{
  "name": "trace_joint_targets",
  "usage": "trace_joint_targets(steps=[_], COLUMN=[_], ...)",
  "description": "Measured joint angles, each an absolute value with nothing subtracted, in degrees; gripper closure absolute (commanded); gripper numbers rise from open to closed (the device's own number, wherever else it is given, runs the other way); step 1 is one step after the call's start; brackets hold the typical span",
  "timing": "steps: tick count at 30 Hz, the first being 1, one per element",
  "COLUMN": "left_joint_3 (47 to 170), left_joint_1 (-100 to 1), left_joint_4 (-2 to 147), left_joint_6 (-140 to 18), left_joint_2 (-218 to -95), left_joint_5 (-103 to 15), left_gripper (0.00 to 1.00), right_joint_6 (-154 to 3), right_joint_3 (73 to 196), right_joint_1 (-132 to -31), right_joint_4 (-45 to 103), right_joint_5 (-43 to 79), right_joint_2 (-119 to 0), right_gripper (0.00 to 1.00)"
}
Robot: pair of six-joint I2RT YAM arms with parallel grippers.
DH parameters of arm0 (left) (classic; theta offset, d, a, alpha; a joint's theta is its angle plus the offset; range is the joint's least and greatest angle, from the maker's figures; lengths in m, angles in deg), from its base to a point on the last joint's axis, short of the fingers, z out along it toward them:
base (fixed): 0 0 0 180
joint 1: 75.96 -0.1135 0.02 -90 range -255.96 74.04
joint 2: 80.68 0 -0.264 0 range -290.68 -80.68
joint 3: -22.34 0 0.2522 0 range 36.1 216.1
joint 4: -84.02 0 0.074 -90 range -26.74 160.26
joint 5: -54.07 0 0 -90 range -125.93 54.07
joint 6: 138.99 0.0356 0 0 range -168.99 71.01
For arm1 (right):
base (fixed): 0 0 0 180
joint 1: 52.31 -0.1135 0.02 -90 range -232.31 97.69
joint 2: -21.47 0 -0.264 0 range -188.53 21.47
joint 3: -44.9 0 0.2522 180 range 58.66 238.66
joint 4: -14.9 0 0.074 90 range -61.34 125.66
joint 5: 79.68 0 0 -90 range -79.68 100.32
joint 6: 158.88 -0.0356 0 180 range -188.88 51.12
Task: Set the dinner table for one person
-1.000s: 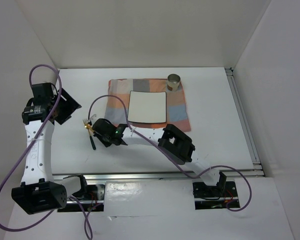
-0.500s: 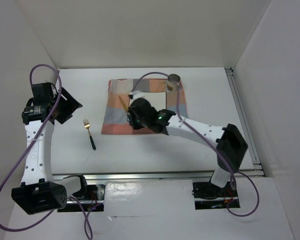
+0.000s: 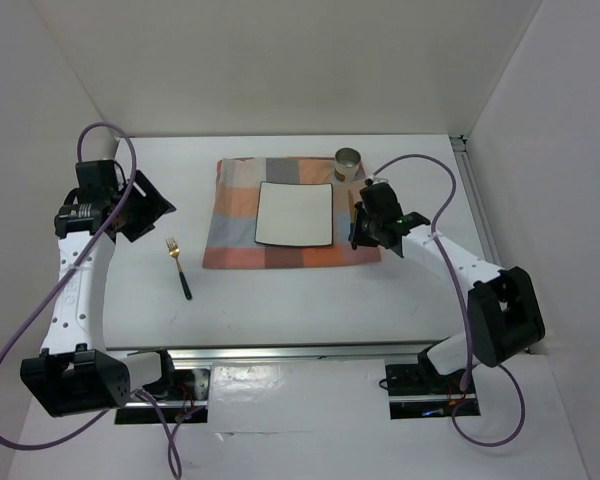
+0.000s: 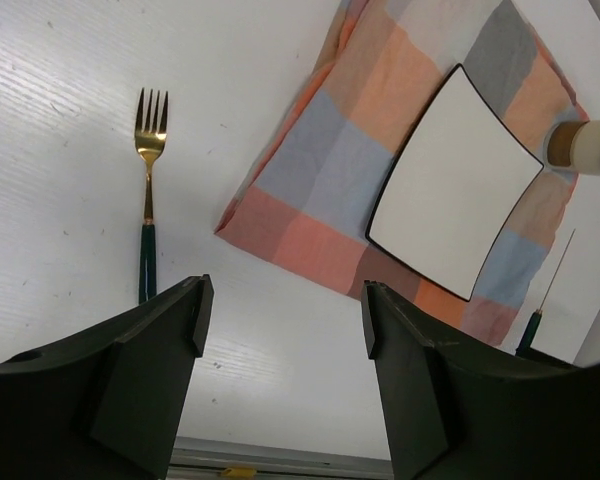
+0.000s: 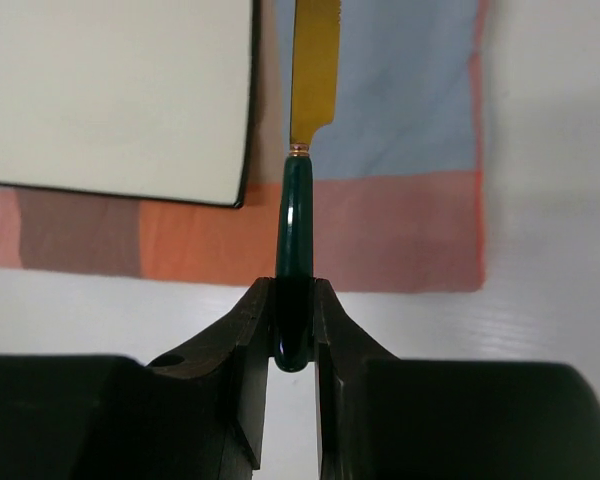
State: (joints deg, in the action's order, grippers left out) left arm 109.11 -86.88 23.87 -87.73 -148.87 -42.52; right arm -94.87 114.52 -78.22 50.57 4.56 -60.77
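Observation:
On the white dinner table [image 3: 280,300] lies an orange-and-blue checked cloth [image 3: 235,200] with a white square plate [image 3: 294,213] on it and a small cup [image 3: 348,163] at its far right corner. My right gripper [image 3: 357,228] is shut on the green handle of a gold knife [image 5: 312,70], held over the cloth's right edge beside the plate [image 5: 110,90]. A gold fork with a green handle [image 3: 178,264] lies left of the cloth; it also shows in the left wrist view [image 4: 148,190]. My left gripper [image 3: 145,205] is open and empty, above the table's left side.
Metal rails run along the table's right edge [image 3: 490,250] and near edge [image 3: 280,350]. White walls enclose the back and sides. In the left wrist view the cloth [image 4: 330,180], plate [image 4: 450,190] and cup [image 4: 585,148] lie ahead to the right.
My right arm has swung from near the fork on the left, across the plate, to the cloth's right edge, carrying the knife. My left gripper has shifted slightly.

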Motion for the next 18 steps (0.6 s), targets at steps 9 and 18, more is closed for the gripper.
trace_joint_targets(steps=[9,18], left_joint_3=[109.1,109.1], left_joint_1=[-85.5,-85.0], left_joint_4=[24.4,24.5], left_joint_6=[-86.5,-86.5], left_joint_2=[-150.0,-151.7], left_joint_5=[-42.9,-42.9], left_gripper=[0.21,0.21], right_joint_6=[-88.8,-87.0], right_joint_3=[115.4,117.5], right_joint_1=[-72.3,-71.9], right_joint_4=[46.2,43.6], right_joint_5=[8.9,10.4], right_joint_2=[-69.6,-73.5], right_gripper=[1.0,1.0])
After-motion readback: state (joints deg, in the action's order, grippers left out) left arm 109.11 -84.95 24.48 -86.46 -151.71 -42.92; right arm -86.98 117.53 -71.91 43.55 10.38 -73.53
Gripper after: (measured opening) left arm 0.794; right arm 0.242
